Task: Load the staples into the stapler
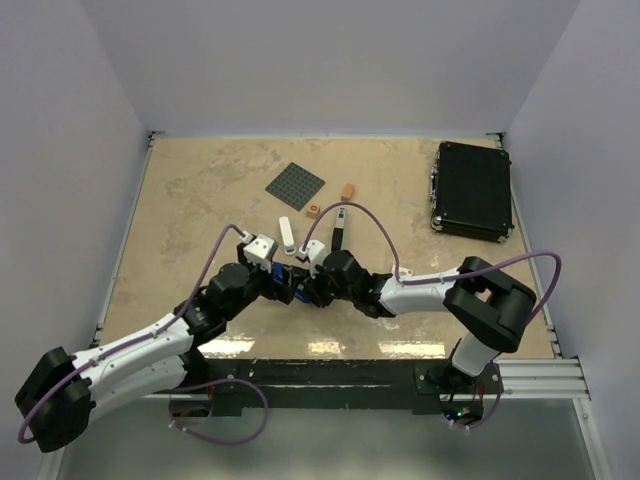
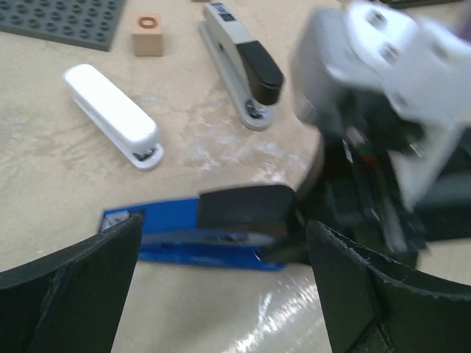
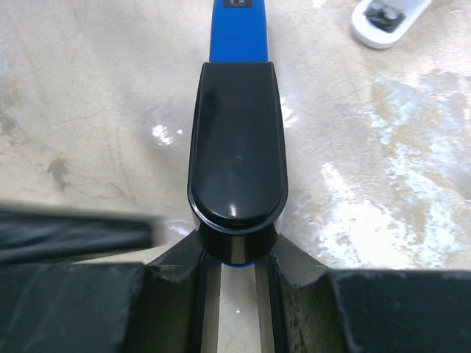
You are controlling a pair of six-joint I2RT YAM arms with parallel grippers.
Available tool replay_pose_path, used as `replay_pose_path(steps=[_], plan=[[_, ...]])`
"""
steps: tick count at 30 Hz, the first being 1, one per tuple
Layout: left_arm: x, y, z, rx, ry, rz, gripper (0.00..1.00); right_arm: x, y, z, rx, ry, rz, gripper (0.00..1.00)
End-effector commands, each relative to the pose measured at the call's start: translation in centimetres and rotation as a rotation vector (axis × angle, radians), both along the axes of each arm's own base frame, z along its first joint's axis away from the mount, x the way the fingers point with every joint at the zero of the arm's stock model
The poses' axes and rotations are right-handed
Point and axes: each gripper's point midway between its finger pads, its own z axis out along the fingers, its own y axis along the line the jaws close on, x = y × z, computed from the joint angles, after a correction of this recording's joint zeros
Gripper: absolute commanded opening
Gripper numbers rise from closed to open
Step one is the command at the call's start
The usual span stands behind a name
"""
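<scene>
because the blue stapler (image 3: 235,147), we judged, had to stay put for loading, we pinched its front end in our right gripper (image 3: 235,254), flat on the table (image 1: 190,210). our left gripper (image 2: 224,243) hung wide open over its side, holding nothing. we could not spot the staples.

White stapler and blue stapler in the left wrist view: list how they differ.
Colour: the white stapler is plain white all over; the blue stapler has a black top. Hold: the white stapler lies free, with no gripper on it, while the right gripper clamps the blue stapler's black end. Shared: both lie flat on the table.
</scene>
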Motion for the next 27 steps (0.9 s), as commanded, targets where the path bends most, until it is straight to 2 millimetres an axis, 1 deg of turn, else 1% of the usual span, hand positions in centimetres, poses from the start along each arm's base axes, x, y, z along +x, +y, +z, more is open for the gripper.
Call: replay_pose_path(steps=[1, 2, 3, 5, 6, 8, 10, 11, 12, 14, 15, 16, 17, 18, 19, 20, 21, 22, 23, 24, 25, 26, 27], plan=[[-3.5, -3.5, 5.8, -0.168, -0.074, -0.221, 1.0, 4.5, 2.2, 5.0, 0.128, -0.098, -0.099, 0.21], [-3.5, -2.9, 6.6, -0.176, -0.097, -0.203, 1.0, 4.2, 2.0, 4.8, 0.117, -0.086, -0.095, 0.27], [-2.5, -1.8, 7.1, -0.163, -0.128, -0.131, 1.0, 4.0, 1.9, 4.7, 0.113, -0.077, -0.093, 0.29], [-2.0, -0.3, 8.5, -0.172, -0.179, -0.065, 1.0, 3.7, 1.6, 4.5, 0.102, -0.058, -0.098, 0.35], [-1.4, 0.8, 9.0, -0.169, -0.202, -0.001, 1.0, 3.6, 1.5, 4.5, 0.101, -0.052, -0.096, 0.37], [-1.0, 2.4, 10.5, -0.177, -0.256, 0.063, 1.0, 3.2, 1.1, 4.4, 0.083, -0.034, -0.098, 0.44], [-0.5, 3.9, 11.6, -0.172, -0.298, 0.138, 1.0, 3.1, 1.0, 4.9, 0.084, -0.029, -0.097, 0.49], [-0.4, 4.7, 12.1, -0.164, -0.324, 0.165, 1.0, 2.8, 0.6, 4.7, 0.064, -0.015, -0.098, 0.53], [-0.1, 5.6, 12.4, -0.152, -0.341, 0.211, 1.0, 2.8, 0.6, 5.2, 0.067, -0.016, -0.1, 0.55], [0.0, 6.8, 13.5, -0.128, -0.386, 0.247, 1.0, 2.5, 0.0, 4.9, 0.029, 0.003, -0.1, 0.61], [0.3, 7.6, 13.9, -0.114, -0.402, 0.287, 1.0, 2.7, 0.1, 5.8, 0.032, -0.002, -0.105, 0.62], [0.3, 8.1, 14.7, -0.106, -0.422, 0.305, 1.0, 2.5, -0.5, 6.1, 0.004, 0.007, -0.121, 0.63], [0.5, 8.7, 15.1, -0.073, -0.449, 0.326, 1.0, 2.6, -0.7, 6.7, -0.003, 0.007, -0.127, 0.63], [0.7, 9.8, 15.5, -0.055, -0.464, 0.38, 1.0, 3.1, -0.3, 8.2, 0.009, -0.006, -0.137, 0.63], [0.8, 10.4, 15.8, -0.042, -0.478, 0.406, 1.0, 3.1, -1.1, 8.1, -0.037, 0.004, -0.162, 0.62], [1.0, 11.1, 16.3, 0.002, -0.515, 0.433, 1.0, 3.4, -1.1, 8.6, -0.046, 0.008, -0.176, 0.62], [1.2, 12.1, 16.2, 0.027, -0.522, 0.485, 1.0, 4.0, -0.5, 10.1, -0.038, -0.003, -0.18, 0.61], [1.4, 12.6, 16.0, 0.048, -0.529, 0.513, 1.0, 4.1, -0.4, 10.3, -0.057, 0.003, -0.181, 0.6], [1.6, 13.1, 16.3, 0.059, -0.548, 0.544, 1.0, 3.8, -0.8, 8.9, -0.129, 0.041, -0.18, 0.59], [1.7, 13.8, 16.1, 0.07, -0.543, 0.588, 1.0, 4.4, 0.0, 10.0, -0.126, 0.036, -0.18, 0.59], [1.8, 13.9, 15.5, 0.088, -0.54, 0.598, 1.0, 4.3, -0.4, 9.3, -0.175, 0.059, -0.185, 0.59], [2.0, 14.0, 15.4, 0.098, -0.54, 0.605, 1.0, 4.4, -0.2, 8.2, -0.21, 0.086, -0.191, 0.58], [2.3, 14.0, 15.0, 0.11, -0.535, 0.604, 1.0, 4.8, 0.4, 8.9, -0.204, 0.084, -0.197, 0.58]])
